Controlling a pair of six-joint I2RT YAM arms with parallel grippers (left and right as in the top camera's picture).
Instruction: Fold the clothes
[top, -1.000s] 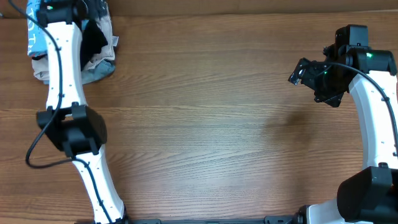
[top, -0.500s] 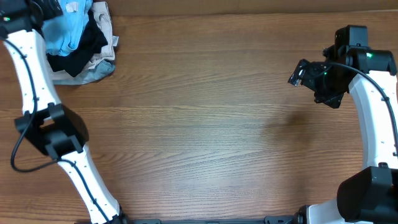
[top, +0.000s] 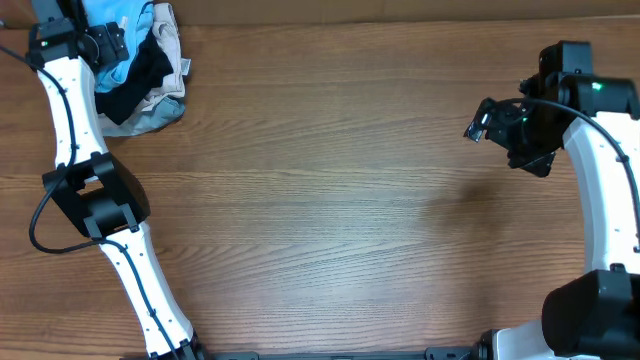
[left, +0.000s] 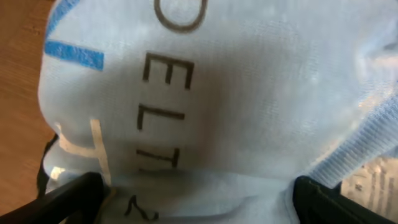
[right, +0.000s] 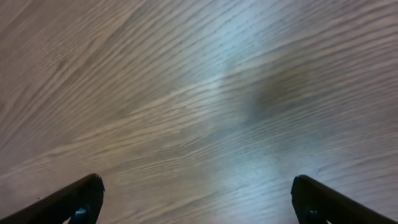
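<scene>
Overhead, T-shirt: the sky-blue T-shirt (top: 115, 15) lies on top of a heap in the table's (top: 330, 200) far left corner, partly under the left arm.
Overhead, heap: a black garment (top: 145, 75) lies just beneath the blue one, and a pale grey-blue garment (top: 155, 118) sticks out at the near edge.
Overhead, left gripper: the left gripper (top: 112, 45) sits over the heap, right at the blue cloth. From here its own body hides how the fingers stand.
Overhead, right gripper: the right gripper (top: 488, 120) hangs above bare wood, well apart from the heap.
Overhead, obstruction: the left arm crosses the heap's left side and hides it.
Left wrist, T-shirt: the blue cloth (left: 249, 93) fills nearly the whole view. Dark-looking letters, a blue stripe (left: 74, 55) and a ribbed edge (left: 367, 137) show, none of which can be seen from overhead.
Left wrist, gripper: the left gripper's (left: 199, 202) fingers (left: 68, 196) are spread wide, with the cloth bulging between them and nothing pinched.
Left wrist, surroundings: there is a strip of wood at the left and a printed label (left: 373, 180) at lower right.
Right wrist, gripper: the right gripper's (right: 199, 202) fingers (right: 71, 198) are spread wide with nothing between them.
Right wrist, surroundings: only wood grain (right: 199, 93) shows, with no cloth in view.
</scene>
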